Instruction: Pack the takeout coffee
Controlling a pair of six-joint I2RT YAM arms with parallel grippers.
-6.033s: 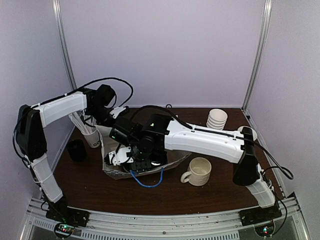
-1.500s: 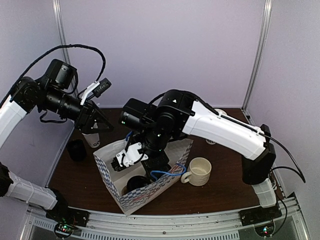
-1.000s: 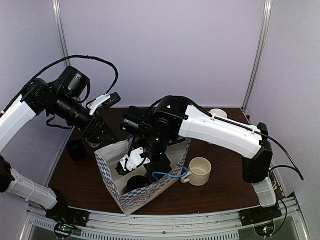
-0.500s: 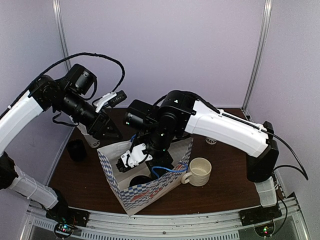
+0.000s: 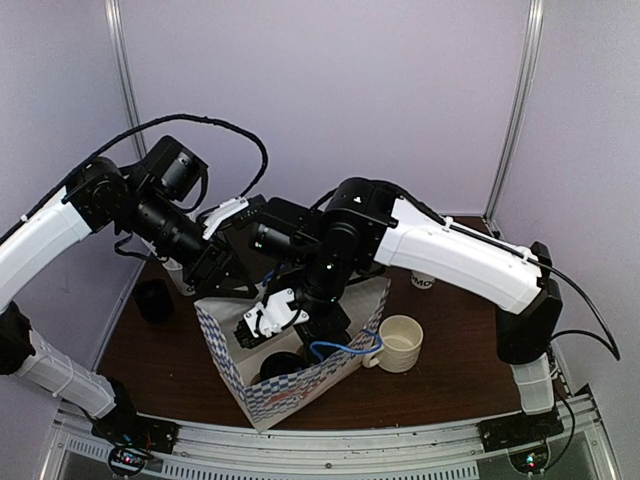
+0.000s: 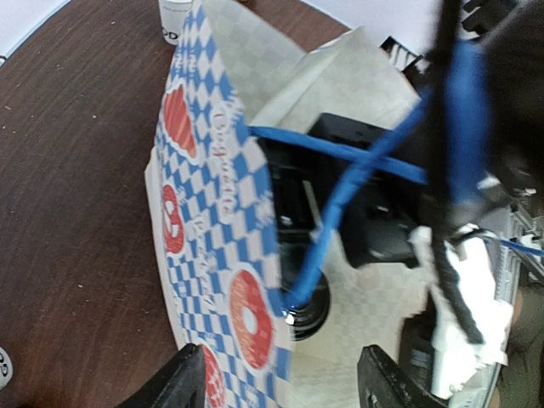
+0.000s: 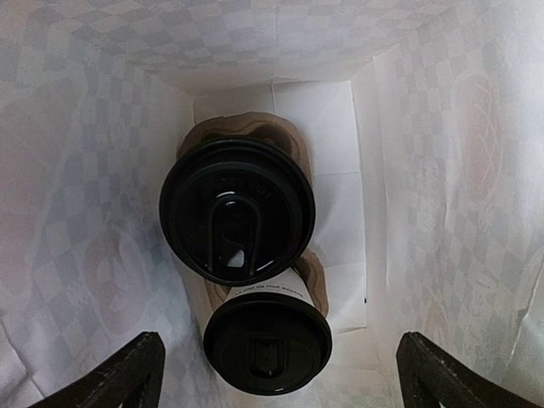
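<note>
While the blue-and-white checked paper bag (image 5: 290, 385) stands open on the brown wooden table (image 5: 440, 390), the right gripper (image 7: 279, 353) hangs inside it, jaws wide and empty, above two black-lidded white paper cups (image 7: 236, 210) upright in a brown cardboard carrier (image 7: 289, 127); farther back, the left gripper (image 6: 280, 387) sits at the bag's rim, fingers parted, holding nothing.

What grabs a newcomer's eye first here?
The blue-and-white checkered paper bag standing open mid-table, with the right pincer open inside its mouth. At its bottom sit a black-lidded cup and a second cup, side by side in a brown carrier. The left pincer hovers open at the bag's rim.
</note>
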